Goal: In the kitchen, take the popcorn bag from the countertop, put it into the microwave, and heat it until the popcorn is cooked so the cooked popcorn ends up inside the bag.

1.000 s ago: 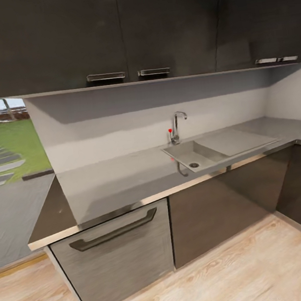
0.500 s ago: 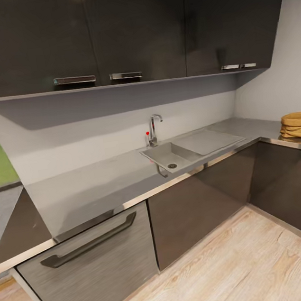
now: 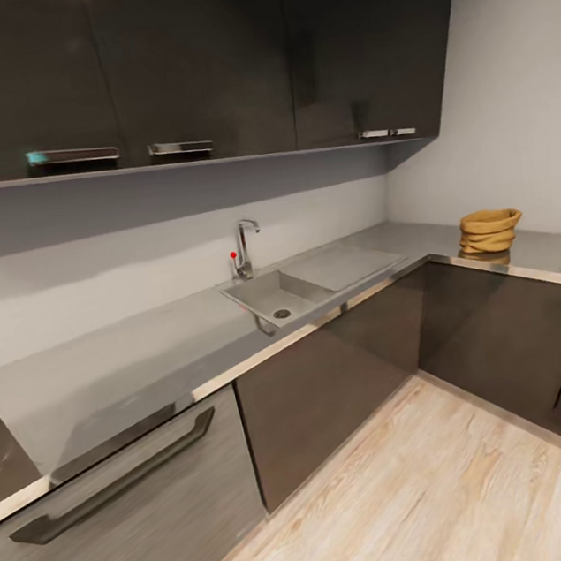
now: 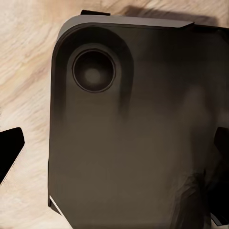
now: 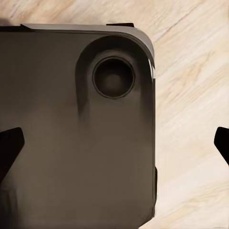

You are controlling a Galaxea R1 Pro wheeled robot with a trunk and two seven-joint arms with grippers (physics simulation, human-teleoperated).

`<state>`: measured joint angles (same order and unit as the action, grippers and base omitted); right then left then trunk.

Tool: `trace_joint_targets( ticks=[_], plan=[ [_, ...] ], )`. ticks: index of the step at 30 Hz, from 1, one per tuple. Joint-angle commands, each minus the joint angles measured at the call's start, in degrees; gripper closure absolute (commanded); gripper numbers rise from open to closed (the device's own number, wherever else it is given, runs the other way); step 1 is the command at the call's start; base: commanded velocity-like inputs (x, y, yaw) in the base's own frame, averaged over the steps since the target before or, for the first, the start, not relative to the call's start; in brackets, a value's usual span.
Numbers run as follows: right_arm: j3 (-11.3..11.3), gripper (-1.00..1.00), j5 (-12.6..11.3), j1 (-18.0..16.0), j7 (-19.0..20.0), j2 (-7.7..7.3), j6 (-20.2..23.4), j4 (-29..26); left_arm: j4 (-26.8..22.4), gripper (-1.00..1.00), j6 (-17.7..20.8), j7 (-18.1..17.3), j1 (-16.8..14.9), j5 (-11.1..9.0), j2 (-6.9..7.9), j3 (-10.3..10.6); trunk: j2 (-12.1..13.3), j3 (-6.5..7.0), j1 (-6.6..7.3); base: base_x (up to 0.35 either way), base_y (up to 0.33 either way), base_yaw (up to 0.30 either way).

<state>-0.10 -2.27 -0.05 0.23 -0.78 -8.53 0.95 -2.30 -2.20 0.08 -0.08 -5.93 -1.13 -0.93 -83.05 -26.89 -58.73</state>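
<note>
The kitchen ran in an L: dark upper cabinets (image 3: pixel 196 60) over a long grey surface (image 3: pixel 130 355), which turned a corner at the right and carried on along the side wall. Set into the long run was a sink (image 3: pixel 274 299) with an upright tap (image 3: pixel 244 245) behind it, and below it a brushed drawer front (image 3: pixel 125 507) with a dark bar handle. The pale wood floor (image 3: pixel 417 493) lay open between the robot and the corner.

Judged from this, the task was barely begun. The popcorn bag (image 3: pixel 489 232) sat on the side run of the surface past the corner, near the wall, well apart from the sink and untouched. Getting within reach, grasping it, loading it into the microwave and heating all appeared left to do, and where the microwave stood could not be told.

The bag stood upright on its base, a squat sack with no marked long axis, its rolled rim and open mouth pointing straight up. Its contents could not be made out at that size.

The left end effector (image 4: pixel 114 148) hung above the robot's dark base and the floor, its two fingertips wide apart at the frame edges and nothing between them. The right end effector (image 5: pixel 114 148) was likewise spread wide and empty
</note>
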Motion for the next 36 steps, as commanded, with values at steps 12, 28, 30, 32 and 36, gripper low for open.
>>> trace_joint_targets(
  ticks=[12, 28, 30, 32, 36],
  plan=[
    [0.01, -1.0, -0.36, -0.04, 0.02, 0.03, -0.35, 0.13, 0.02, -1.0, -0.18, 0.01, -0.01, -0.57, -0.01, -0.04, -0.02, -0.04, 0.0, 0.0, 0.0, -0.298],
    [0.01, -1.0, -0.37, -0.04, 0.01, 0.07, -0.35, 0.11, 0.02, -1.0, -0.11, -0.08, -0.01, -0.57, -0.1, 0.02, -0.02, -0.04, 0.0, 0.0, 0.0, -0.298],
    [0.01, -1.0, -0.37, -0.04, 0.0, 0.07, -0.35, 0.13, 0.02, -1.0, -0.09, -0.08, -0.01, -0.57, -0.1, 0.0, -0.02, -0.04, 0.0, 0.0, 0.0, -0.298],
    [-0.01, -1.0, -0.37, -0.04, -0.03, 0.07, -0.4, 0.12, 0.02, -1.0, -0.1, -0.08, -0.01, -0.57, -0.07, 0.01, -0.02, -0.04, 0.0, 0.0, 0.0, -0.298],
    [0.0, -1.0, -0.37, -0.04, -0.05, 0.14, -0.48, 0.13, 0.02, -1.0, -0.1, -0.08, -0.01, -0.57, -0.04, 0.02, -0.02, -0.04, 0.0, 0.0, 0.0, -0.298]
  ],
)
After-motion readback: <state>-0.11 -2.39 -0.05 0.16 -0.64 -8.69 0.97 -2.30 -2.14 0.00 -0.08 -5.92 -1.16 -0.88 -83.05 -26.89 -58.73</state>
